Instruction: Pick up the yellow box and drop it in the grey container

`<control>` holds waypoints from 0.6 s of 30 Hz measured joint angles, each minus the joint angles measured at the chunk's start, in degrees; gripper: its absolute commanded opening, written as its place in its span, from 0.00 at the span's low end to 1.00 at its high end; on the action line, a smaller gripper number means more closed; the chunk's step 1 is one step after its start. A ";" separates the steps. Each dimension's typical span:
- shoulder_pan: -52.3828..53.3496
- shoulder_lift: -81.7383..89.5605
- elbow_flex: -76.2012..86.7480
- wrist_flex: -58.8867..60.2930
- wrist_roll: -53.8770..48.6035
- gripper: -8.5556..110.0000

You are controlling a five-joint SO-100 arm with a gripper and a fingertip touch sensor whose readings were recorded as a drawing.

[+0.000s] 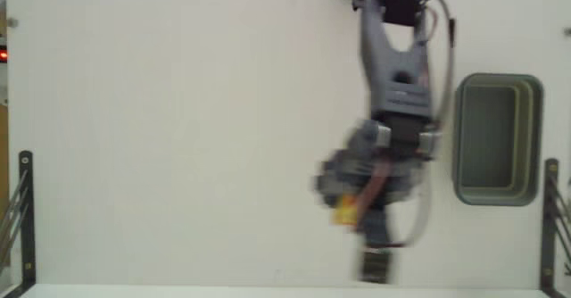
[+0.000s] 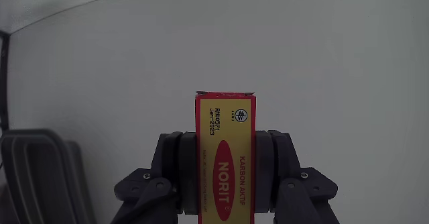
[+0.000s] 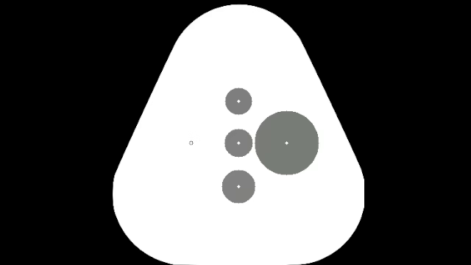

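Overhead, in the fixed view, the white table [image 1: 178,137] lay bare around the arm [image 1: 393,75], which reached down from the top edge toward the bottom of the picture. Black metal brackets stood at the lower corners, one at the left [image 1: 27,218] and one at the right [image 1: 550,218], both well apart from the arm. A small red light [image 1: 4,55] glowed at the far left edge. Nothing lay on the table between the arm and the grey container [image 1: 459,137], which sat just to the right of the arm's wrist, long side running up and down the picture. What could be seen of its inside looked empty.

The gripper [image 1: 350,211] was blurred in the fixed view, and only a small patch of the yellow box [image 1: 344,214] showed at its tip, left of and lower than the container, not over it. The wrist view was clearer: the gripper [image 2: 224,177] was closed onto the yellow box [image 2: 225,157], its two dark fingers [image 2: 173,163] pressed against the box's long sides. The box stood upright between them, its red-bordered face with the red oval mark toward the camera and its top end sticking out well past the fingers. Behind it was plain white table, and a dark ribbed object [image 2: 40,177] sat in the lower left corner of that view; I could not tell what it was.
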 measured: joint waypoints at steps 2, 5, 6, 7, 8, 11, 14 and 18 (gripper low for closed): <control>-2.02 0.44 1.05 -1.05 -0.09 0.38; -5.10 1.32 2.99 -1.85 0.09 0.38; -6.42 1.32 3.34 -1.93 0.09 0.38; -8.09 1.76 4.13 -2.11 0.00 0.38; -9.67 2.11 5.19 -2.46 0.00 0.38; -13.71 2.90 7.12 -3.52 -0.09 0.38; -16.96 3.25 8.26 -4.13 0.00 0.38; -21.88 3.96 10.28 -5.10 0.00 0.38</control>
